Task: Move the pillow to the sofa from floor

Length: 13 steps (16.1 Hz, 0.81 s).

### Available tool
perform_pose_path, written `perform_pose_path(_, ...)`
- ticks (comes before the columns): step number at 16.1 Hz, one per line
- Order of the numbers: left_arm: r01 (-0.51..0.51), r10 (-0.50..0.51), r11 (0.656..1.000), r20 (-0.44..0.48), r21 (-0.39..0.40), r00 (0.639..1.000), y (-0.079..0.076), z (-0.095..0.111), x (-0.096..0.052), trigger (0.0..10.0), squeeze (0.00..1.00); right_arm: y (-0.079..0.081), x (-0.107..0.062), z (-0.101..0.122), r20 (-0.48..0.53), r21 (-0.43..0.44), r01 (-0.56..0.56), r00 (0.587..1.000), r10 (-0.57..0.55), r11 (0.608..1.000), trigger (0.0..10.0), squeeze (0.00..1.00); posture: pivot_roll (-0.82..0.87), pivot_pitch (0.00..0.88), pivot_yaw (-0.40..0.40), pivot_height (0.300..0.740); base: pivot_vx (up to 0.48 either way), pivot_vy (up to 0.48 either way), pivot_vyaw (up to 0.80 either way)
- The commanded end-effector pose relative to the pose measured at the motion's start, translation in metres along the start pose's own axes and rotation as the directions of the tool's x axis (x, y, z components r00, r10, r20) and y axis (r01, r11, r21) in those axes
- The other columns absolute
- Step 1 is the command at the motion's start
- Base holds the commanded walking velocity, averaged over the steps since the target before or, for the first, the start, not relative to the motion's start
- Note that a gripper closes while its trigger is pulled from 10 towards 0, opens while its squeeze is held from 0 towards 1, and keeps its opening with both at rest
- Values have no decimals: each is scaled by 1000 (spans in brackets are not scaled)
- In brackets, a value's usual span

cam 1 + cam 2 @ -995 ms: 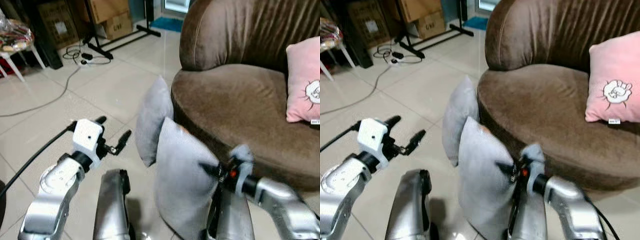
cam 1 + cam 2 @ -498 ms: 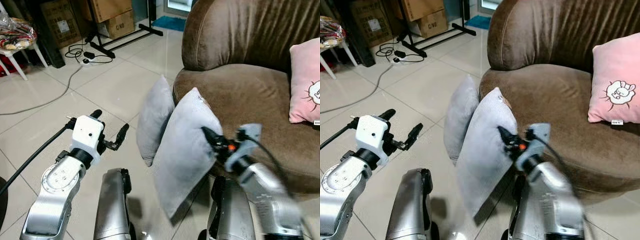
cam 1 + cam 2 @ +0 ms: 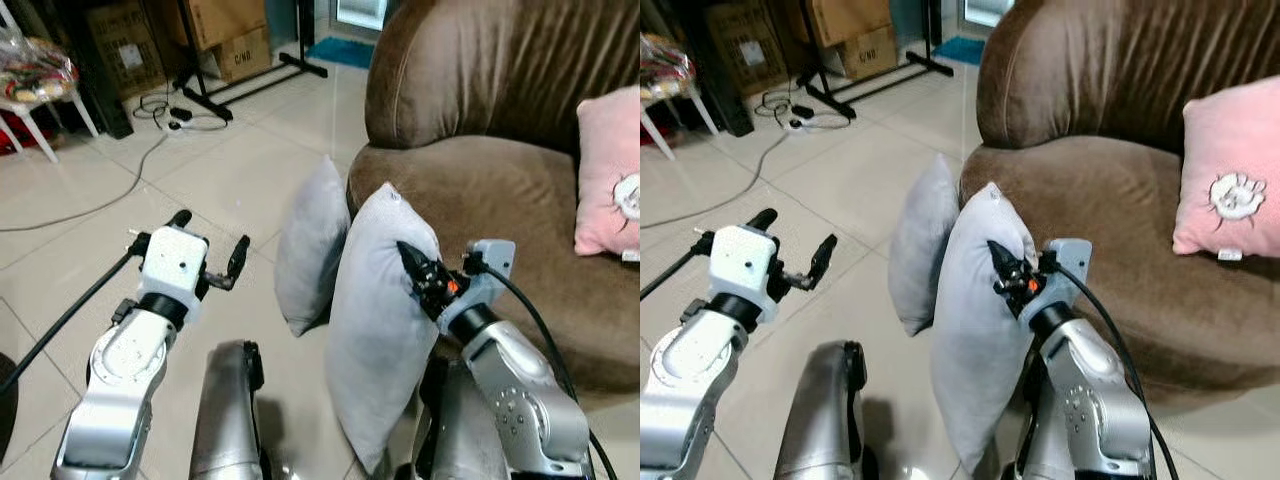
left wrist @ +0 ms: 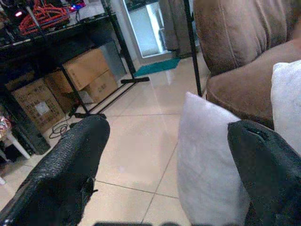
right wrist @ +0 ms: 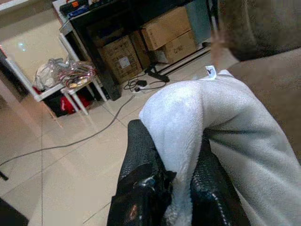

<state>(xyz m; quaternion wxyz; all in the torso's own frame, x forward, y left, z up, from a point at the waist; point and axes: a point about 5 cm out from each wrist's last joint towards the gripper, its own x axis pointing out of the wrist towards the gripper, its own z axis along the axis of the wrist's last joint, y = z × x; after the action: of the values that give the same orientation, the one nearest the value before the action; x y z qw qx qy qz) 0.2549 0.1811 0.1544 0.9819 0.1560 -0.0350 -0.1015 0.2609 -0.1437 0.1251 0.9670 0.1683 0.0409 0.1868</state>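
My right gripper (image 3: 412, 268) is shut on the upper edge of a grey pillow (image 3: 375, 330), which hangs upright just off the floor beside the brown sofa (image 3: 480, 190). In the right wrist view the two black fingers (image 5: 141, 155) pinch the pillow's fabric (image 5: 197, 117). A second grey pillow (image 3: 310, 245) leans on edge against the sofa's front, on the floor. My left gripper (image 3: 210, 245) is open in the air to the left of both pillows, holding nothing; its fingers (image 4: 70, 160) frame the leaning pillow (image 4: 207, 165).
A pink pillow (image 3: 607, 175) rests on the sofa seat at the right. Cardboard boxes (image 3: 225, 30), a black stand (image 3: 215, 85), floor cables (image 3: 120, 170) and a white stool (image 3: 40, 95) lie at the back left. Tiled floor (image 3: 200, 180) spreads to the left.
My right gripper has lifted the grey pillow higher and turned it more upright beside the sofa. The left gripper has risen slightly.
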Motion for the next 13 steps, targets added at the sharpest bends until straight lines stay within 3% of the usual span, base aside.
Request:
perform_pose_path(1,-9,8,1000,25,17,1000,-1,6,2,10000,0,7,1,20,95,-50,-22,995,26,998,10000,0,-40,0,12,509,0,0,0)
perform_pose_path(13,-27,27,1000,27,7,999,-2,6,6,10000,0,9,10,42,165,-78,-6,986,19,997,10000,0,-42,0,8,629,0,0,0)
